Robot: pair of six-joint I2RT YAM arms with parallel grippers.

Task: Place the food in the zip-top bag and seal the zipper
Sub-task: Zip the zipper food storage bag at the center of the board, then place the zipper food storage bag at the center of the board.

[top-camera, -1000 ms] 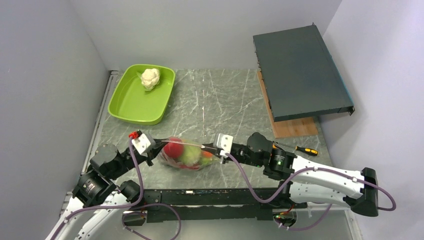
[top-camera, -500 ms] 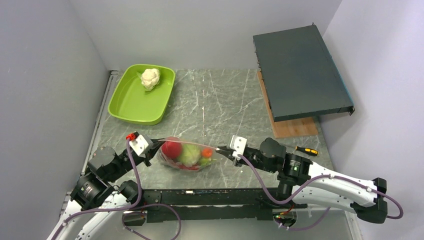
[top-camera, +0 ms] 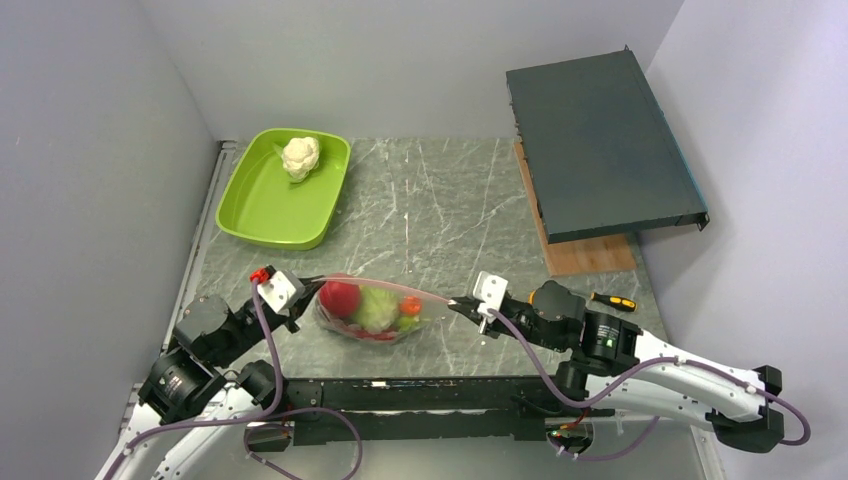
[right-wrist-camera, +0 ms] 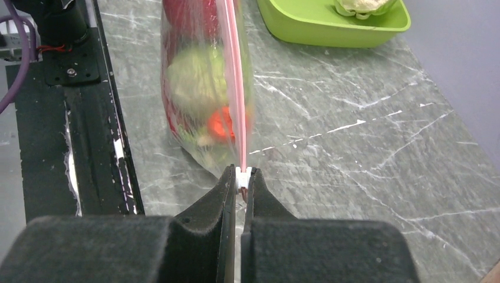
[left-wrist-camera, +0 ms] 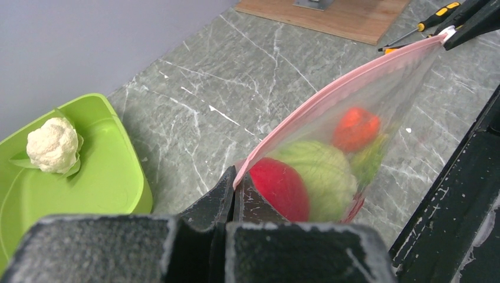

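The clear zip-top bag (top-camera: pixel 372 318) hangs stretched between my two grippers above the table's near edge. It holds the food: a red ball (left-wrist-camera: pixel 282 190), a pale green piece (left-wrist-camera: pixel 323 174) and a small orange-red piece (left-wrist-camera: pixel 354 127). The pink zipper (top-camera: pixel 385 286) runs taut along the top. My left gripper (top-camera: pixel 303 297) is shut on the zipper's left end (left-wrist-camera: pixel 237 175). My right gripper (top-camera: pixel 458 305) is shut on the white slider (right-wrist-camera: pixel 242 172) at the zipper's right end. In the right wrist view the strip (right-wrist-camera: pixel 234 76) runs straight away from the fingers.
A lime-green tray (top-camera: pixel 258 215) at the back left holds a white cauliflower (top-camera: pixel 300 156). A dark flat box (top-camera: pixel 600 140) rests on a wooden board (top-camera: pixel 590 256) at the back right. A screwdriver (top-camera: pixel 612 300) lies beside my right arm.
My right gripper has slid to the right along the zipper to its end. The strip is now longer and tauter. The left gripper has shifted slightly left.
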